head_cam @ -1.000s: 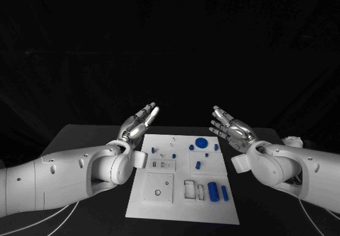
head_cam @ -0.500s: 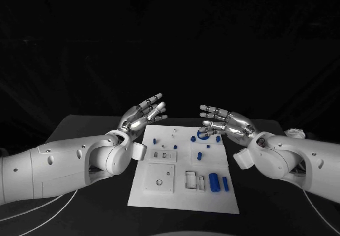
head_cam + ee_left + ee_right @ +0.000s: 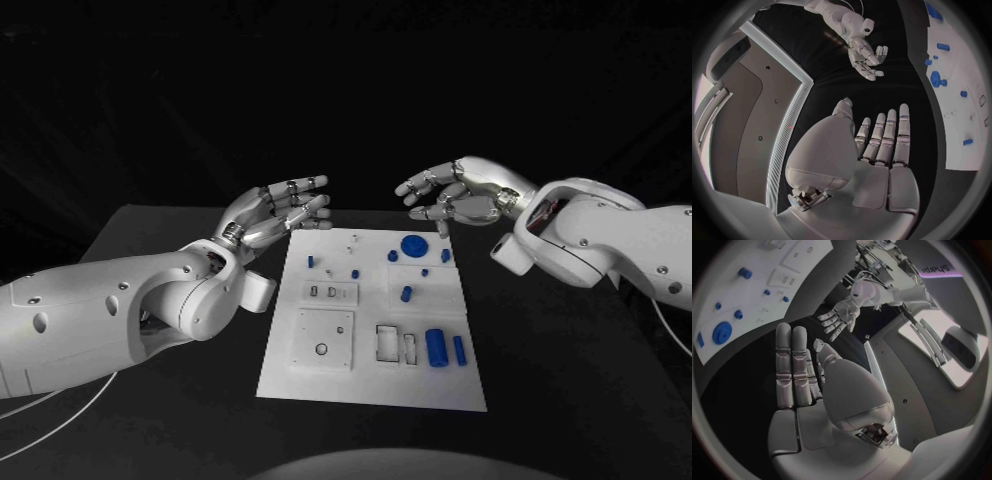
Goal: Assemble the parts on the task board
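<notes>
The white task board (image 3: 362, 386) lies in the middle of the black table. On its far end sit a round blue disc (image 3: 414, 244) and several small blue parts; a thick blue cylinder (image 3: 436, 347) and a slim blue bar (image 3: 460, 349) lie near its right edge. My left hand (image 3: 278, 213) hovers over the board's far left corner, fingers apart, holding nothing. My right hand (image 3: 464, 195) hangs about as high over the far right corner with fingers loosely bent and nothing in them. The left wrist view shows my left hand (image 3: 879, 150), my right hand (image 3: 867, 57) and the board (image 3: 961, 125). The right wrist view shows my right hand (image 3: 801, 375), my left hand (image 3: 839, 315) and the disc (image 3: 721, 332).
The board carries a square plate with a small hole (image 3: 325, 343) and rectangular slots (image 3: 387, 343) near its front. Bare black table (image 3: 577, 400) runs along both sides of the board. A cable (image 3: 58, 425) trails under my left arm.
Both hands have tipped from upright beside the board to leaning inward over its far end. The right hand has moved and its fingers have bent. The head camera has shifted.
</notes>
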`<action>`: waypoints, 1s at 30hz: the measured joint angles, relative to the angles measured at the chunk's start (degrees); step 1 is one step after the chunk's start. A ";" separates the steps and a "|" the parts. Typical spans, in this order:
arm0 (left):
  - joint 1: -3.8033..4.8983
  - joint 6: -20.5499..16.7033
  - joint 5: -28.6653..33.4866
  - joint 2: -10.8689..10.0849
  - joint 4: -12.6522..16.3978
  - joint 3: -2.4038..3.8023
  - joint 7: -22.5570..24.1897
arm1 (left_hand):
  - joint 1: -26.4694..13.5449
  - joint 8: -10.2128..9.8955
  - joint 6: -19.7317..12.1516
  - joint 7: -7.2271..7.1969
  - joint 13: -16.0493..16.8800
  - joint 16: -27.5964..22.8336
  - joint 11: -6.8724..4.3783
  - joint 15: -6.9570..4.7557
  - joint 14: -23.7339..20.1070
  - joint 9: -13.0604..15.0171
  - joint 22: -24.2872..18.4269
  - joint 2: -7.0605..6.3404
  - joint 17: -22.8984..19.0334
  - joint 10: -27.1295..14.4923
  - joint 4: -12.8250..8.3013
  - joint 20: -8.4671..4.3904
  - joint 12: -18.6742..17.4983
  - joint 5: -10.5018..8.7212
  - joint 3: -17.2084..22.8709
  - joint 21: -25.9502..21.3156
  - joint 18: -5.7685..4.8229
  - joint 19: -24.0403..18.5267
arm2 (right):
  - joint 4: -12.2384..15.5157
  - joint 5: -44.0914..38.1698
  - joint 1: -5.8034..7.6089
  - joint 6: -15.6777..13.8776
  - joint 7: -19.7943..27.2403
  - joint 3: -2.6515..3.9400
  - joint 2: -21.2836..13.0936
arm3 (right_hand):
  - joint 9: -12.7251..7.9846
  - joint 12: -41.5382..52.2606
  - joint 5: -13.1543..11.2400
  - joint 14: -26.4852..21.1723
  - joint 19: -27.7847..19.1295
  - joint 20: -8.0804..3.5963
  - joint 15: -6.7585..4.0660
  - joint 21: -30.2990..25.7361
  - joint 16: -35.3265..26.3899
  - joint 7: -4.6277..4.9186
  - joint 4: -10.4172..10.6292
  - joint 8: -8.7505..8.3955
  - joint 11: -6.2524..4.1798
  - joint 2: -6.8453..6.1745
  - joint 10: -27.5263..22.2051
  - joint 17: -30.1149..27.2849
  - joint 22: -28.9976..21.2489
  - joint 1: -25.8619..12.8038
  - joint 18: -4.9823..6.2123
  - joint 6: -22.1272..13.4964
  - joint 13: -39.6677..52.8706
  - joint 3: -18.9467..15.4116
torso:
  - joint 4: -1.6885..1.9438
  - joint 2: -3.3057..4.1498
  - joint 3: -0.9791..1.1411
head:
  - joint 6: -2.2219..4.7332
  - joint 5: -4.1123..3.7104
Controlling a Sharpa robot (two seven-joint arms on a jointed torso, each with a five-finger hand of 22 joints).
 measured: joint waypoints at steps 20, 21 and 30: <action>3.90 -0.68 -3.22 -4.00 7.08 0.02 -0.86 | 2.11 2.65 5.77 1.70 -0.65 1.78 0.07 0.20 -0.61 0.48 -0.78 1.21 -0.66 -0.53 0.06 0.21 2.46 2.72 -1.13 -1.22 0.00 -0.61 | -8.10 -38.88 2.05 4.64 -10.83 -0.19 8.84 | 8.44 7.20 11.67 13.07 16.56 -1.56 -1.88 34.77 32.16 -1.06 3.12 -0.83 -2.39 -11.46 2.79 41.07 46.84 -7.68 -5.37 6.69 11.75 16.07 | 1.16 5.03 -0.52 | -0.88 -1.72; 3.92 -0.68 -3.31 -4.08 7.17 0.02 -0.87 | 2.11 2.85 5.95 1.88 -0.68 1.78 -0.08 0.21 -0.61 0.52 -0.82 1.21 -0.69 -0.70 0.01 0.21 2.60 2.89 -1.26 -1.22 0.00 -0.61 | -8.47 -39.62 1.85 4.89 -11.02 -0.23 9.19 | 8.64 6.82 9.52 13.08 16.76 -1.35 -1.86 35.00 32.40 -1.09 3.40 -0.98 -2.20 -11.92 2.38 41.30 46.84 -8.29 -5.36 6.53 11.88 16.14 | 1.18 5.03 -0.52 | -0.92 -1.72; 4.03 -0.67 -4.08 -4.22 7.00 0.01 -0.96 | 2.78 3.76 6.96 2.89 -0.92 2.44 -0.54 -0.14 -0.96 0.52 -0.97 1.43 -0.93 -1.16 0.00 0.21 3.37 3.10 -1.57 -1.56 0.00 -0.61 | -12.20 -44.27 -0.22 6.82 -12.82 -0.32 12.31 | 9.01 5.15 5.28 13.29 16.75 -1.35 -1.65 35.00 32.50 -0.59 4.20 -2.09 -1.90 -13.01 0.67 41.22 46.84 -9.91 -5.36 5.44 12.36 15.84 | 1.18 4.77 -0.56 | -1.12 -1.69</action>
